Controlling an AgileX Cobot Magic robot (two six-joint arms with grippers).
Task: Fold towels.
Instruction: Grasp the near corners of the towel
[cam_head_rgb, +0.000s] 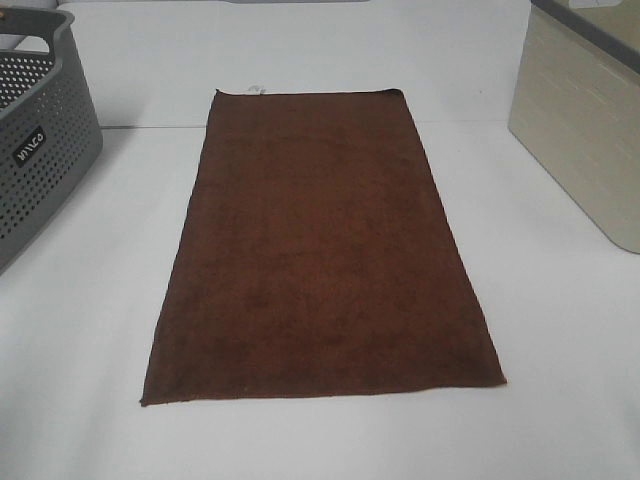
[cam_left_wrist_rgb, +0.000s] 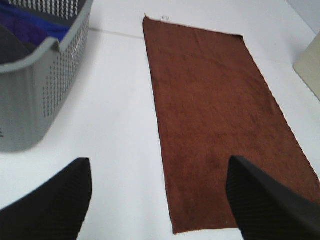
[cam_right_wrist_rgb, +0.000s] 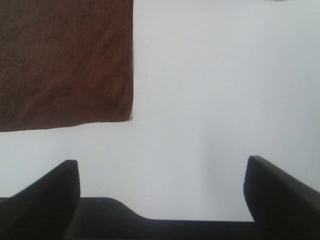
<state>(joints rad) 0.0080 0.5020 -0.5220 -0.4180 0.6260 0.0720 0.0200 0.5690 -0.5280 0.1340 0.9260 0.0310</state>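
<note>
Nearest, the left gripper (cam_left_wrist_rgb: 159, 172) is seen with its jaws spread wide and nothing gripped between them. Past its two dark fingers (cam_left_wrist_rgb: 55, 205) the white table (cam_left_wrist_rgb: 120, 125) and the near left corner of the brown towel (cam_left_wrist_rgb: 215, 115) are seen. The right gripper (cam_right_wrist_rgb: 162, 165) is likewise spread wide and empty. It is placed over bare table just beside the towel's near right corner.

The towel is laid flat and fully spread on the middle of the table. Its long axis is run from near to far, straight away from the arms, so that one short edge is turned toward them and the other away. The near short edge is set slightly askew, its right corner a little farther off than its left. A small white tag (cam_head_rgb: 255, 90) is seen at the far short edge, close to the far left corner.

Farther back on the left, a grey perforated basket (cam_head_rgb: 40, 150) is stood well apart from the towel's left long edge; blue cloth (cam_left_wrist_rgb: 35, 27) is seen inside it. On the far right, a beige bin (cam_head_rgb: 580, 130) with a grey rim is stood apart from the right long edge
</note>
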